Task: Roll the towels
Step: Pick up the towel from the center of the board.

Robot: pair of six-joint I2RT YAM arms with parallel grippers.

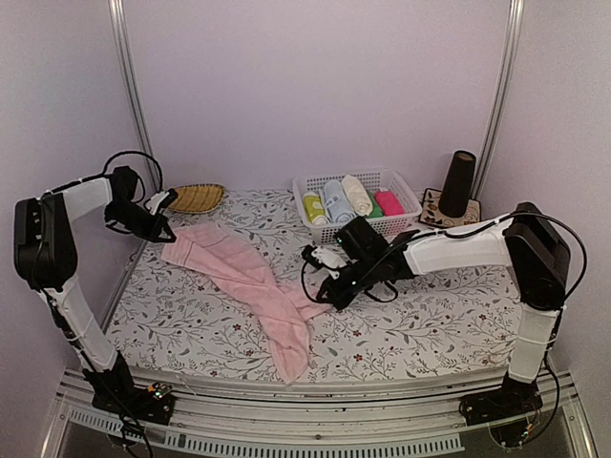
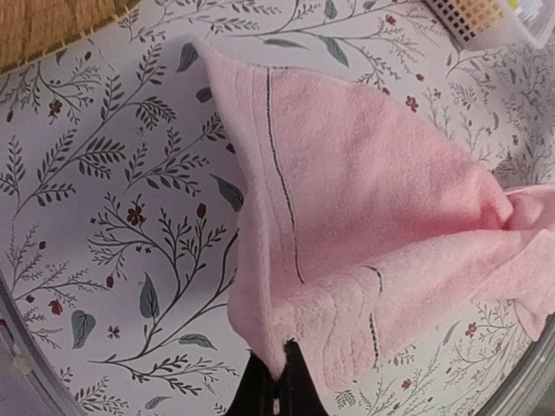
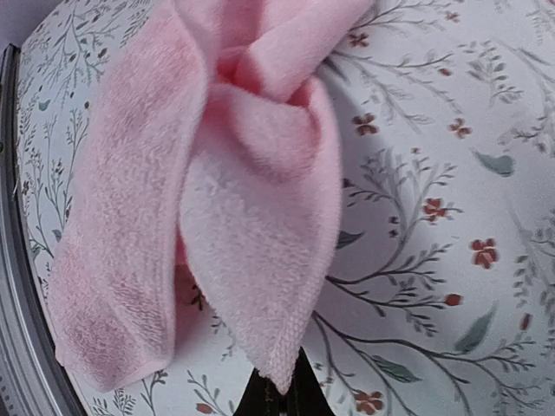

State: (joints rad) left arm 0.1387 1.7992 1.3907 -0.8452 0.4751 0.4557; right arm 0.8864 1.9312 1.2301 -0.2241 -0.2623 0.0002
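Tablecloth (image 1: 430, 315) with leafy sprigs covers the table between pale lilac walls. A woven dish (image 1: 196, 197) sits at 11 o'clock, a white basket (image 1: 363, 174) at 1 holds coloured rolls and the rolled cream towel (image 1: 356, 194), and a dark cup (image 1: 458, 183) stands at 2. The pink towel (image 1: 243, 272) lies crumpled from 10 o'clock to centre, trailing toward 6. The left gripper (image 1: 166, 232) pinches its end edge; the right gripper (image 1: 334, 291) is clamped on a tip.

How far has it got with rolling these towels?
Done: a cream towel roll sits in the white basket beside other rolls. In hand: the left end effector pinches the end edge and the right end effector a corner of the pink towel, which lies crumpled on the table. Left: flattening and rolling it.
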